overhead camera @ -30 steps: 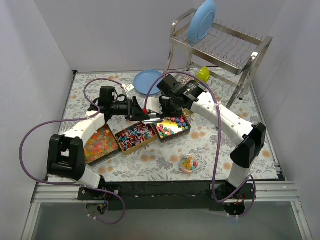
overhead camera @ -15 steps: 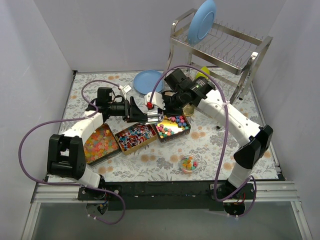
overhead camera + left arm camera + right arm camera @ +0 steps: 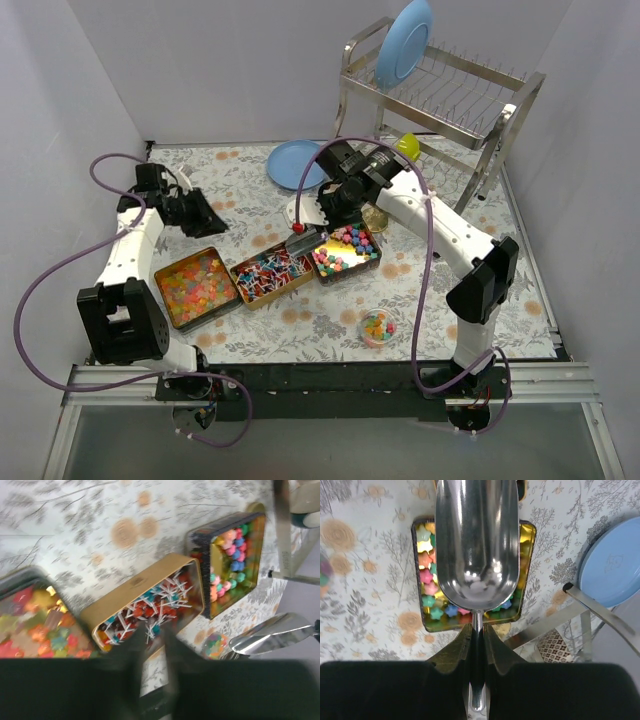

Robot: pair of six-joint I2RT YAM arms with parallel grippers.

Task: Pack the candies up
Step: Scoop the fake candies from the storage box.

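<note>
Three tins (image 3: 243, 272) of candies (image 3: 345, 249), one scoop (image 3: 476, 540) clamped in right pincer (image 3: 476, 631), left pincer (image 3: 156, 638) unclear

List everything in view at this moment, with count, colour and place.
tins: three, gold, row at centre
small cup: one, pale, near side, right of centre
candies: many, mixed colours, in the tins and the small cup
scoop: one, silver, empty, over the right tin
rack: one, metal, far right
plates: two, blue; one lying flat left of the rack, one standing in it
yellow cup: one, yellow-green, under the rack
left gripper: black, far left, away from the tins
right gripper: black, shut on the scoop's handle
</note>
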